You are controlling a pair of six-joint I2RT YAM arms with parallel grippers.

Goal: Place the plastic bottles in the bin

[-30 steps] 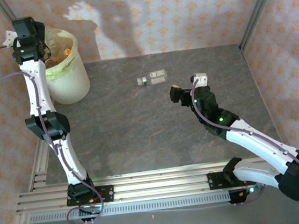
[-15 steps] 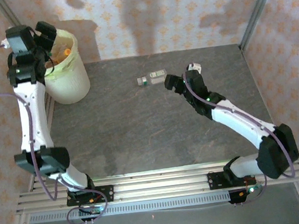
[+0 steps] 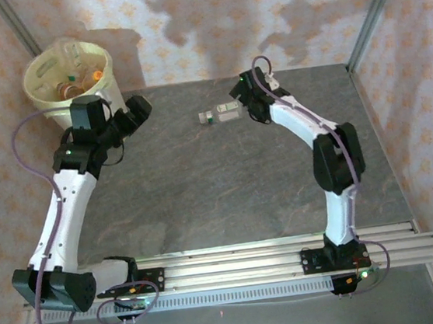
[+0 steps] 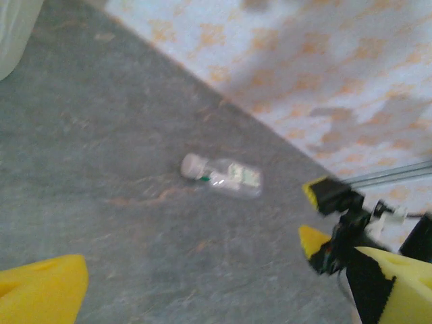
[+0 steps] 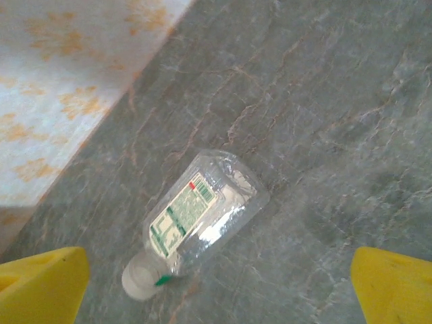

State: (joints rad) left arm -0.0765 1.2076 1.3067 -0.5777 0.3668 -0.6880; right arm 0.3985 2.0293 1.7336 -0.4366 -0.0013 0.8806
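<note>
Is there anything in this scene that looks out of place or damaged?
One plastic bottle lies on its side on the table, away from the bin that holds the other bottles. Its clear body looks somewhat flattened. Nothing seems spilled.

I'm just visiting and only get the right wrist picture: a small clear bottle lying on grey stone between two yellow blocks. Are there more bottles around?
Observer: From above, that bottle is the one I see lying on the table; other bottles sit inside the bin.
Operator: Where's the bin?
Observer: At the table's far left corner, well away from your bottle.
Operator: Is there a second arm?
Observer: Yes. The left gripper hangs open beside the bin, facing the bottle.
</note>
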